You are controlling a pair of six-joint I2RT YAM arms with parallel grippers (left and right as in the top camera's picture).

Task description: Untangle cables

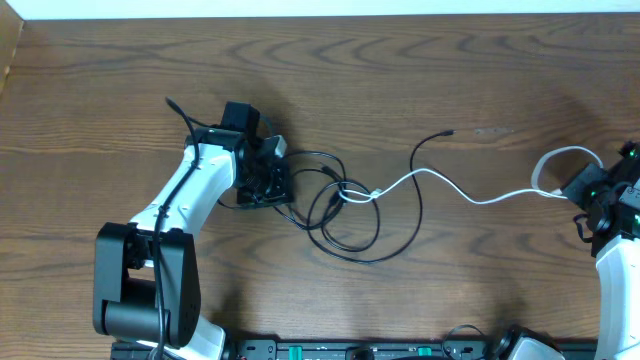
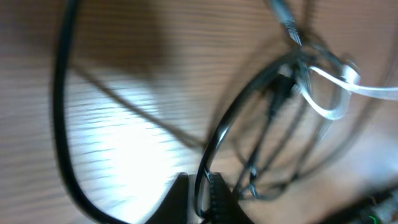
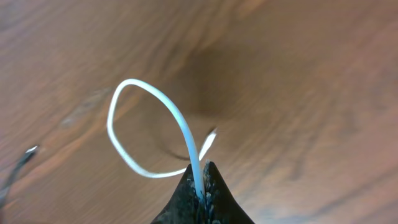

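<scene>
Black fingertips of the right gripper [image 3: 201,186] are clenched on a thin white cord [image 3: 158,102], which rises from the pinch and bends into an open loop over the wood. In the overhead view this gripper sits at the right edge of a brown wooden table [image 1: 400,70]. The white cord runs left from it in a shallow wave to the middle of the table. There its other end passes into a tangle of thin black cords [image 1: 352,225].

The left gripper [image 2: 200,198] sits left of centre, at the left edge of that tangle. Its wrist view is blurred and shows one black cord running through the narrow gap between the fingertips. Whether the jaws are pinching that cord or standing loose around it cannot be told. Beyond the fingers, the black cords form several overlapping loops lying on the wood, and the white cord curls through them at the upper right of that view. One black cord leaves the tangle to the right, arcs toward the far side and ends in a small plug [image 1: 447,131] lying free on the table, well apart from both grippers.
</scene>
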